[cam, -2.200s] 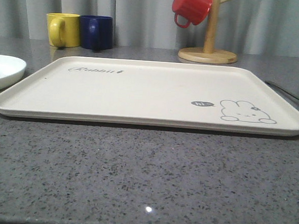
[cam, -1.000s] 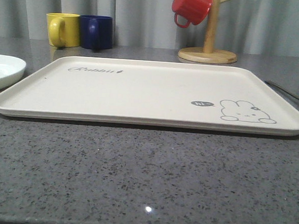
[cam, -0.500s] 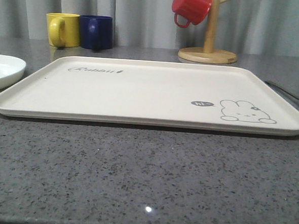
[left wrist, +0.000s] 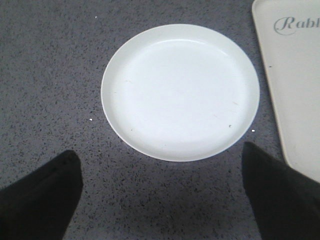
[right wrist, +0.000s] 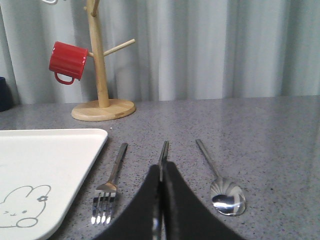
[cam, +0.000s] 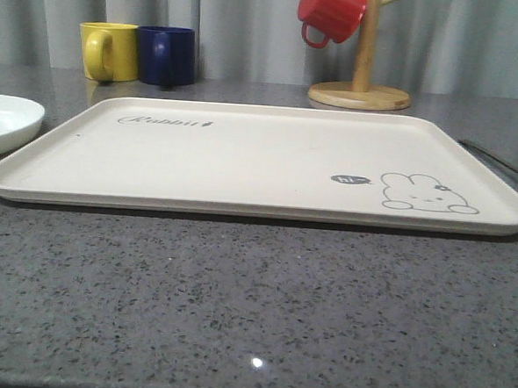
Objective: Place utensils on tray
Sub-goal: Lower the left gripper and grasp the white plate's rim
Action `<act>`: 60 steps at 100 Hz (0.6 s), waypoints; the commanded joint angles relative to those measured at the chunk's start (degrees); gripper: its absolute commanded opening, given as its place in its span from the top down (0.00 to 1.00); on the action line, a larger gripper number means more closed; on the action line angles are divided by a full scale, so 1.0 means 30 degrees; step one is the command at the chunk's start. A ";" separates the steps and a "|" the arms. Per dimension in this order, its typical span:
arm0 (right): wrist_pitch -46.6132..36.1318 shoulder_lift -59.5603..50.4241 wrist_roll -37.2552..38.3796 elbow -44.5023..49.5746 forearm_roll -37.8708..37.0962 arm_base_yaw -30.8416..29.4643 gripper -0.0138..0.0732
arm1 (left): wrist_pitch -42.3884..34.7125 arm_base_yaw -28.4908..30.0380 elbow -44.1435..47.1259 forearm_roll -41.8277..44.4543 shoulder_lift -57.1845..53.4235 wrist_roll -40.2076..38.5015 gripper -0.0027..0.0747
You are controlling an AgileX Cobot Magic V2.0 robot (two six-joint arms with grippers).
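Observation:
The cream tray point(cam: 240, 209) with the bunny drawing lies bare in the middle of the grey table. Left of it sits the round white plate point(cam: 4, 121); my left gripper point(left wrist: 160, 200) hovers open just short of the plate point(left wrist: 180, 90), its dark fingers spread wide over bare table. Right of the tray point(right wrist: 45, 160) lie the fork point(right wrist: 112, 175), the chopsticks point(right wrist: 163, 150) and the spoon point(right wrist: 220, 185), side by side. My right gripper point(right wrist: 161, 167) is low at the table, shut on the chopsticks, whose far ends stick out past the fingertips.
A yellow mug point(cam: 109, 51) and a blue mug point(cam: 166, 55) stand behind the tray's far left corner. A wooden mug stand point(cam: 360, 95) with a red mug point(cam: 333, 14) hanging on it stands behind the far right. A grey curtain closes the back.

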 commanded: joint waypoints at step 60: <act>-0.1579 -0.0315 -0.0186 -0.0367 -0.0183 0.0080 0.88 | -0.1414 0.2903 -0.6952 -0.0455 1.2014 0.0004 0.18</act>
